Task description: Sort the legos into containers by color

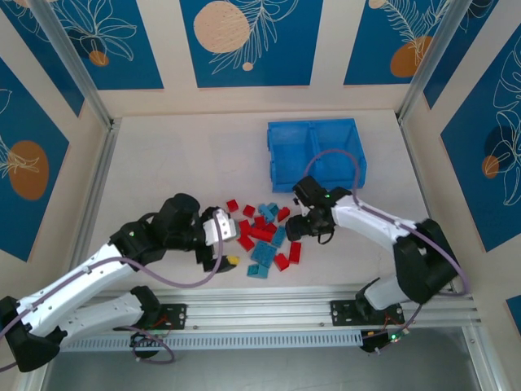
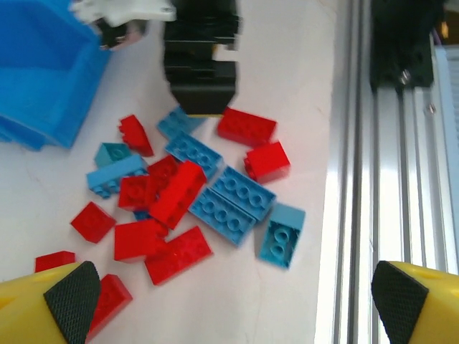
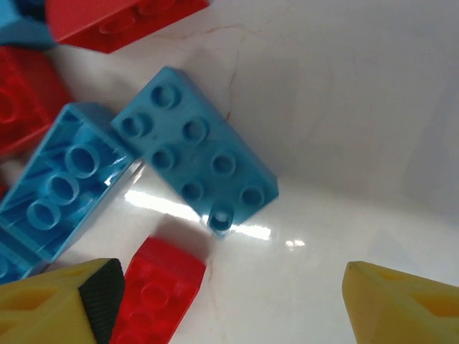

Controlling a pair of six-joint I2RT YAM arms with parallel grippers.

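Observation:
Red and light blue legos [image 1: 264,236] lie in a loose pile on the white table, between the two arms. The blue bin [image 1: 352,155] stands behind the pile, and both of its compartments look bare. My left gripper [image 1: 226,244] hovers at the pile's left edge. In its wrist view this gripper [image 2: 237,304] is open over bare table, with the bricks [image 2: 233,204] just beyond it. My right gripper [image 1: 303,224] is low at the pile's right edge. It is open [image 3: 229,308], a red brick [image 3: 158,287] lies by its left finger, and a blue brick [image 3: 193,154] lies ahead.
An aluminium rail [image 1: 269,314] runs along the table's near edge, close to the left gripper [image 2: 358,179]. Cream walls with blue patterned panels enclose the table's sides and back. Bare table surrounds the pile on the left and far side.

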